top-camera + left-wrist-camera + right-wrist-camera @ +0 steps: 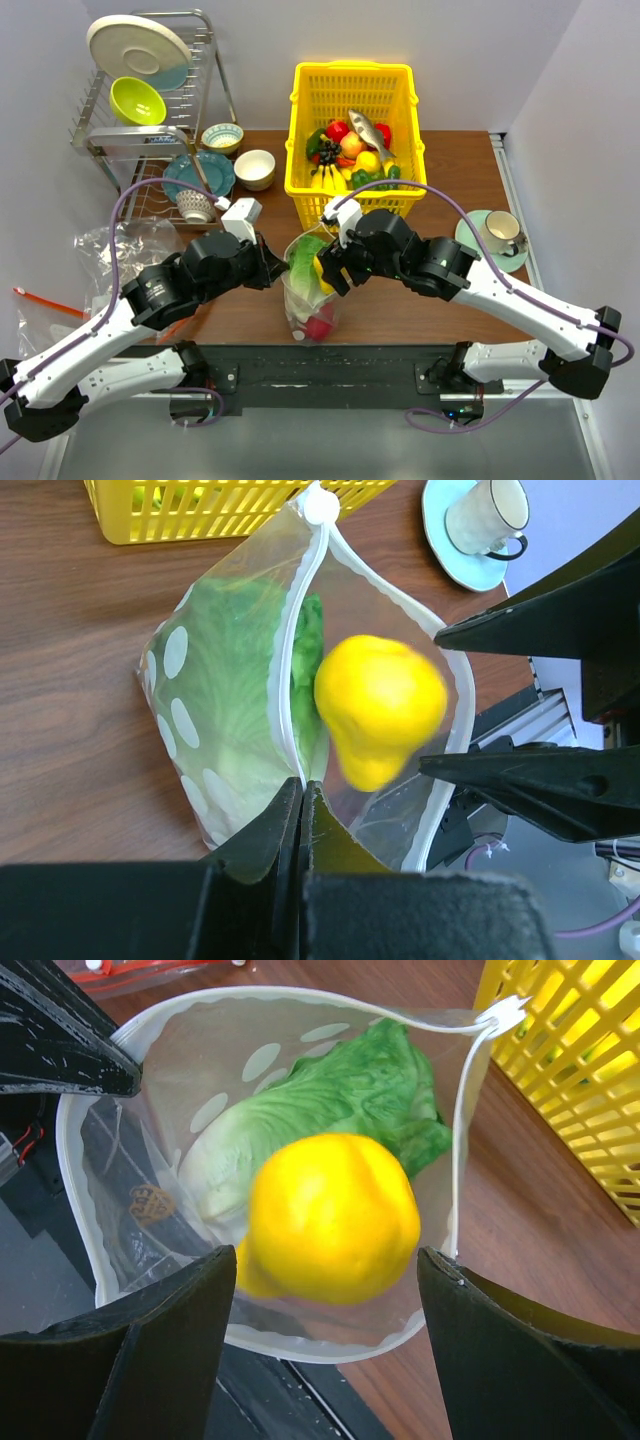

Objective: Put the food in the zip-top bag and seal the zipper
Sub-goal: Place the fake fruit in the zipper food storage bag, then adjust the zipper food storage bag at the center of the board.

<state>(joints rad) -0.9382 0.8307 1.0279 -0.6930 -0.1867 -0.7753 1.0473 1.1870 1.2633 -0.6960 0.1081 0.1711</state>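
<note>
Jaws: left gripper (302, 815) pinched on zip-top bag (176, 652) rim; right gripper (325, 1257) spread.
Yellow fruit (335, 1215) between right fingers over open mouth, contact unclear; lettuce (350, 1090) inside.

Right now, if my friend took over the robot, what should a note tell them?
Left gripper: shut on the zip-top bag, pinching its mouth edge and holding it up.
Right gripper: open over the mouth; the yellow fruit is just past its fingertips and looks loose.
Done: lettuce and a red piece are in the bag.
Left: more food sits in the yellow basket. Add it, then seal the zipper, which is wide open.
</note>
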